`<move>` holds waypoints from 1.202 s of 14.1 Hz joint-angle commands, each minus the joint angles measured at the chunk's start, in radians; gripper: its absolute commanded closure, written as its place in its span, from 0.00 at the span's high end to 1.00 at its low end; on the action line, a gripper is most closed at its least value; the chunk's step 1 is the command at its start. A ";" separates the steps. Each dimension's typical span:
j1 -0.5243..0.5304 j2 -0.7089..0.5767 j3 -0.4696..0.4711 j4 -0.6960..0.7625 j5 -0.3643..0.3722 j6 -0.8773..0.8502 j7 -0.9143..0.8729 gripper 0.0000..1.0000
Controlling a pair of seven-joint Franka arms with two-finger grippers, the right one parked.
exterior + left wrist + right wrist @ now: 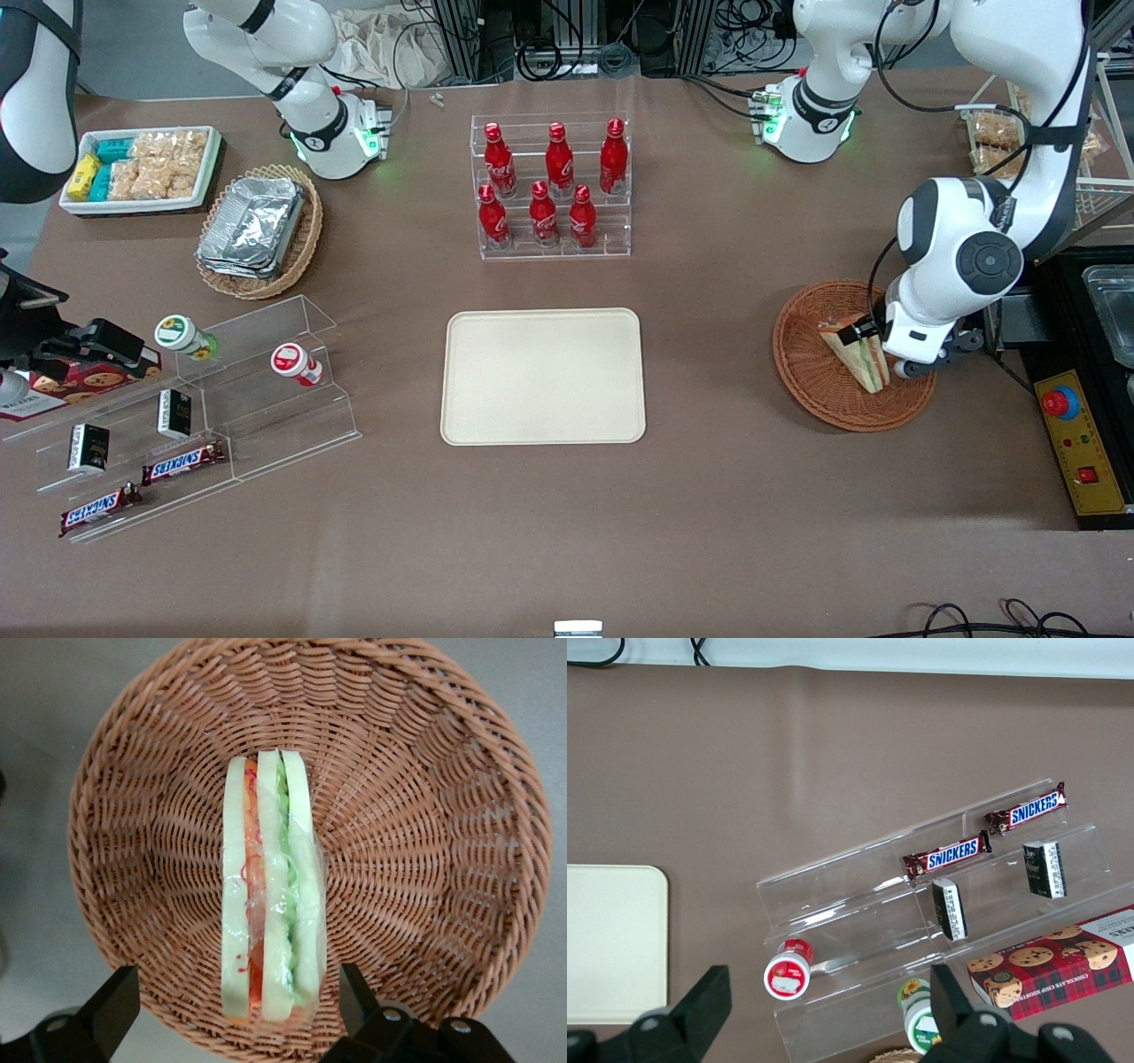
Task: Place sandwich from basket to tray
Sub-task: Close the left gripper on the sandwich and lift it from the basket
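Note:
The sandwich (pixel 855 353) (pixel 270 895), pale bread with green and red-orange filling, stands on edge in the round reddish-brown wicker basket (pixel 802 377) (pixel 425 859) toward the working arm's end of the table. My left gripper (pixel 890 354) (pixel 235 988) hangs low over the basket and is open. Its two black fingers (pixel 115 1001) stand on either side of one end of the sandwich, with a gap on both sides. The cream tray (pixel 542 376) lies bare at the table's middle, well apart from the basket.
A clear rack of red bottles (pixel 551 186) stands farther from the front camera than the tray. Toward the parked arm's end are clear stepped shelves with snack bars (pixel 182 462), a tan basket of foil containers (pixel 257 229) and a white snack bin (pixel 142 168). A control box (pixel 1081 443) sits beside the basket.

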 commanded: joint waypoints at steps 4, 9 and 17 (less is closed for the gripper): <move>0.000 0.074 0.001 -0.022 0.012 0.106 -0.038 1.00; 0.000 0.087 0.001 -0.018 0.012 0.110 -0.066 0.00; -0.005 0.045 -0.004 0.210 0.012 -0.157 -0.120 0.00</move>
